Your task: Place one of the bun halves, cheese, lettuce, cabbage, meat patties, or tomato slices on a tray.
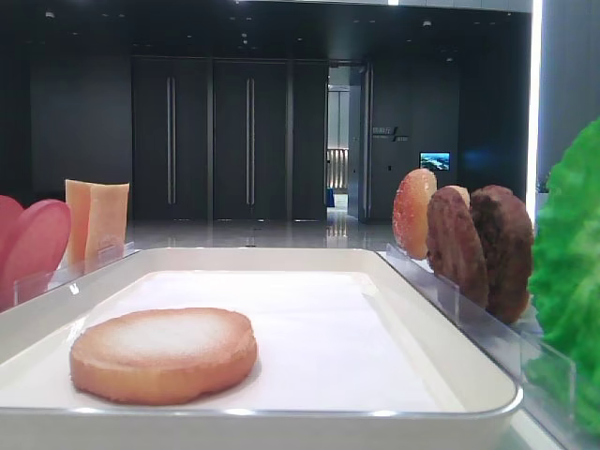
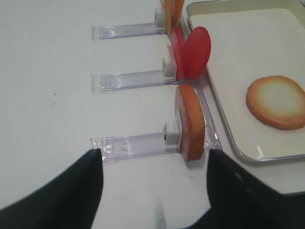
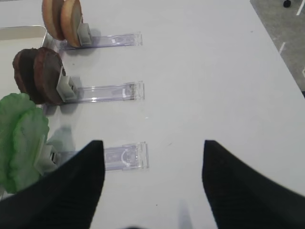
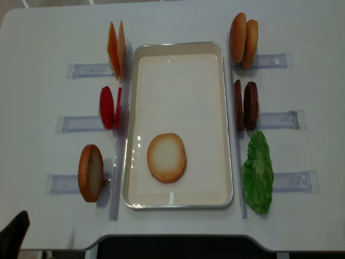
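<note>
A white tray (image 4: 178, 54) is lying in the middle of the white table (image 4: 302, 32), and one of the bun halves (image 4: 167, 157) is resting flat on its floor, pale cut face up, toward the 7 o'clock part of the tray in the realsense overhead view, touching nothing else. At 9 o'clock from that bun, outside the tray's left rim, a second bun half (image 4: 90, 172) is standing on edge in a clear plastic holder (image 4: 62, 183). Going toward 12 o'clock along the same side, the tomato slices (image 4: 108, 107) are standing upright in the next holder, and the cheese (image 4: 116, 47) is standing in the farthest one. Along the right rim, the lettuce (image 4: 257, 172) is sitting at about 4 o'clock from the tray's centre, the meat patties (image 4: 246, 105) are standing side by side at 3 o'clock, and a pair of glossy domed buns (image 4: 243, 40) is standing at 1 o'clock. The left gripper (image 2: 152, 191) is hovering over bare table just beside the upright bun's holder, its dark fingers (image 2: 71, 191) spread wide apart with nothing between them. The right gripper (image 3: 152, 186) is hanging over the table near the lettuce's holder (image 3: 125, 157), likewise spread wide and holding nothing.
</note>
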